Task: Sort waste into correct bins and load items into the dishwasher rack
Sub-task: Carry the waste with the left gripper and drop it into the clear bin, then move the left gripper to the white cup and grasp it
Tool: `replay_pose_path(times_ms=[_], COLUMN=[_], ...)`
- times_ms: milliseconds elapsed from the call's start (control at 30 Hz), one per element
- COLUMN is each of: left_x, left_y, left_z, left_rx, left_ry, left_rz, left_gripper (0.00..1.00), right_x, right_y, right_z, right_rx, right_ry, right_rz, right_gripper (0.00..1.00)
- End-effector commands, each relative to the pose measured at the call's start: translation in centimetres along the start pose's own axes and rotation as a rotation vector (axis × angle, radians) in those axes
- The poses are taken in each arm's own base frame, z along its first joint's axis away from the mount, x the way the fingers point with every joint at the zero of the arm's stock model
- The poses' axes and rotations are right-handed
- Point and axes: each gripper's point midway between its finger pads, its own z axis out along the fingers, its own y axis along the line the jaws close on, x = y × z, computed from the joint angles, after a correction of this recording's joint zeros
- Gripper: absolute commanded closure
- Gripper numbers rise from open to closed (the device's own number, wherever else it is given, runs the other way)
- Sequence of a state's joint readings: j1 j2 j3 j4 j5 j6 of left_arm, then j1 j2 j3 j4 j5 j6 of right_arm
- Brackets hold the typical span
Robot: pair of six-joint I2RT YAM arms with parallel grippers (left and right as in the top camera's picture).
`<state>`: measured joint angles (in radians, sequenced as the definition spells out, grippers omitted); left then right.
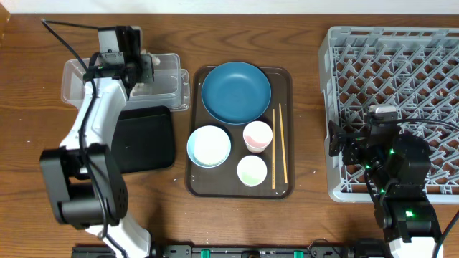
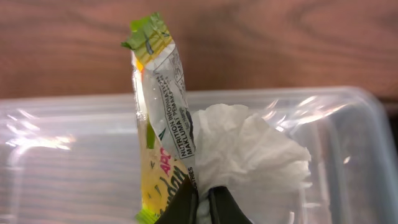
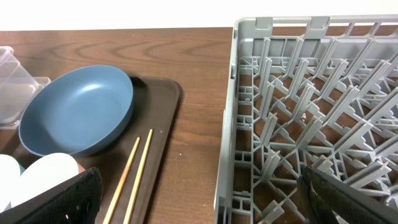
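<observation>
My left gripper (image 2: 204, 202) is shut on the crumpled white tissue (image 2: 249, 149). The yellow-green snack wrapper (image 2: 163, 124) stands upright against the left finger and the tissue. I cannot tell if the wrapper is pinched too. Both hang over the clear tub (image 2: 56, 143), which sits at the table's far left (image 1: 75, 82) under that gripper (image 1: 147, 70). My right gripper (image 3: 205, 202) is open and empty, straddling the left wall of the grey rack (image 3: 311, 93). It also shows in the overhead view (image 1: 350, 147) over the rack's left part. No rice grains show.
The brown serving tray (image 1: 287, 190) holds the blue plate (image 1: 236, 92), light-blue bowl (image 1: 209, 145), pink cup (image 1: 257, 135), pale-green cup (image 1: 252, 170) and chopsticks (image 1: 279, 143). The shallow black tray (image 1: 147, 136) lies in front of the clear tub, partly under my left arm.
</observation>
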<state>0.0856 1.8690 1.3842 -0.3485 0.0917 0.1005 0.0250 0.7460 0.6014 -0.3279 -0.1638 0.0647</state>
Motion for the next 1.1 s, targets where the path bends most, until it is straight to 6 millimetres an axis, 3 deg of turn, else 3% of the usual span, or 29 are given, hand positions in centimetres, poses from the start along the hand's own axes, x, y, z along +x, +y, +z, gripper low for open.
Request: replay_pose_path(times_ms=[0, 67, 133, 167, 300, 400, 500, 567, 733, 933, 1067], left_x=[1.2, 1.4, 1.1, 0.9, -1.4, -3.7, -4.8, -4.5, 0.3, 7.6, 11.3], left_y=[-0.6, -0.6, -0.6, -0.6, -0.6, -1.1, -3.0, -4.8, -10.6, -13.9, -15.8], left_z=[1.5, 1.8, 1.6, 1.3, -1.3, -4.5, -7.6, -9.2, -11.1, -12.1, -13.4], left_rx=[0.03, 0.031, 0.03, 0.03, 0.028, 0.035, 0.104, 0.174, 0.393, 0.424, 0.438], left_ry=[0.044, 0.051, 0.041, 0.033, -0.048, -0.135, -0.185, -0.18, 0.008, 0.309, 0.448], left_rz=[-0.024, -0.025, -0.024, -0.024, -0.02, -0.01, 0.008, 0.025, 0.034, 0.025, 0.072], left_gripper=[0.89, 0.79, 0.51, 0.42, 0.37, 0.32, 0.3, 0.3, 0.3, 0.3, 0.3], right_x=[-1.1, -1.1, -1.1, -1.1, -1.1, -1.6, -1.7, -1.8, -1.7, -1.7, -1.7], right_y=[0.3, 0.3, 0.3, 0.3, 0.9, 1.4, 1.4, 1.4, 1.4, 1.4, 1.4], right_z=[-0.4, -0.4, -0.4, -0.4, -0.4, -0.4, -0.4, -0.4, -0.4, -0.4, -0.4], right_rx=[-0.005, -0.005, -0.005, -0.005, -0.042, -0.068, -0.071, -0.071, -0.071, -0.071, -0.071], right_ry=[-0.026, -0.026, -0.026, -0.026, -0.024, -0.042, -0.05, -0.05, -0.05, -0.049, -0.049], right_rz=[0.006, 0.006, 0.006, 0.006, 0.005, 0.002, 0.0, 0.0, 0.0, 0.0, 0.001], right_gripper=[0.01, 0.01, 0.01, 0.01, 0.01, 0.01, 0.01, 0.01, 0.01, 0.01, 0.01])
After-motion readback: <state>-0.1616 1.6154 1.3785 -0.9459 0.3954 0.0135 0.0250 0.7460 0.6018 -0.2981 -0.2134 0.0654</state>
